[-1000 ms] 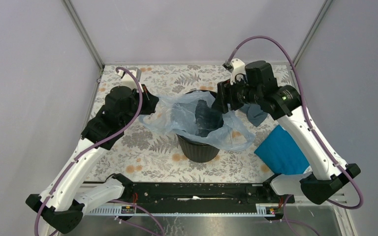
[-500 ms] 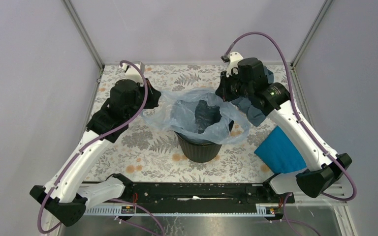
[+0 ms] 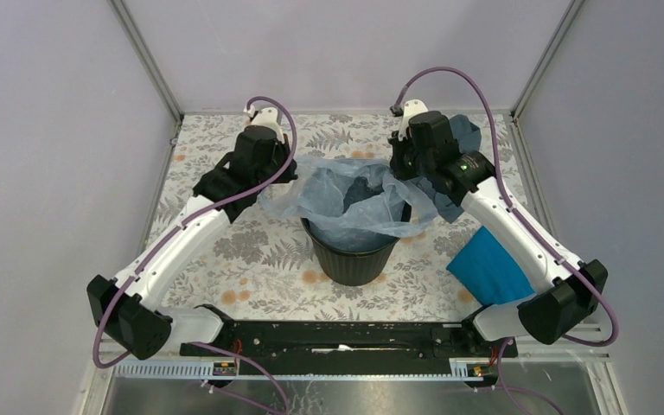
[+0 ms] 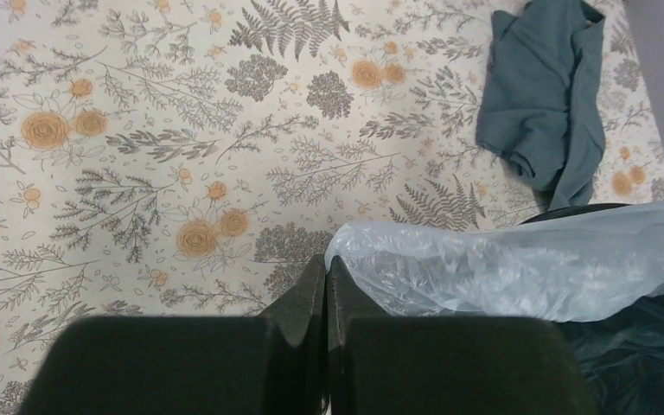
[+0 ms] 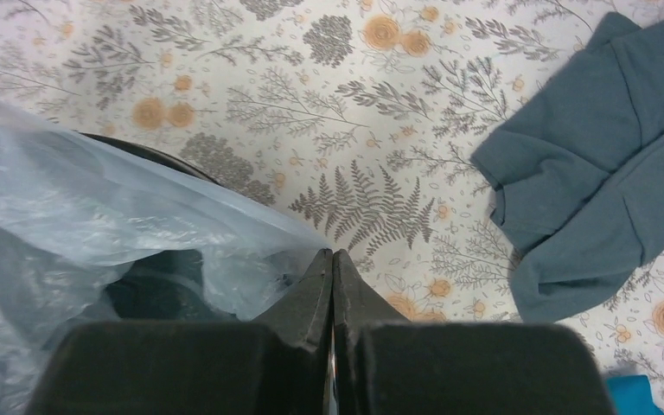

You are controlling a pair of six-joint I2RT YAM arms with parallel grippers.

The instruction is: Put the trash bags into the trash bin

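The round black trash bin [image 3: 352, 259] stands mid-table. The pale blue translucent trash bag [image 3: 354, 194] is draped over its mouth, sagging inside and spread wider than the rim. My left gripper [image 3: 292, 173] is at the bag's back-left edge. In the left wrist view its jaws [image 4: 326, 264] are shut, with the bag's [image 4: 501, 268] edge pinched at their tips. My right gripper [image 3: 395, 169] is at the back-right edge. In the right wrist view it [image 5: 331, 257] is shut on the film [image 5: 95, 216], just beyond the bin's rim [image 5: 147, 154].
A dull grey-blue cloth [image 3: 451, 206] lies crumpled under and behind the right arm, also visible from the wrists [image 4: 545, 104] [image 5: 605, 164]. A bright blue cloth [image 3: 493, 264] lies at the right. The floral table cover [image 3: 251, 251] ends at metal frame posts and grey walls.
Both arms have swung toward the back of the table. The right gripper went from open to shut on the bag's right edge. The bag now spans the bin's mouth between the grippers.
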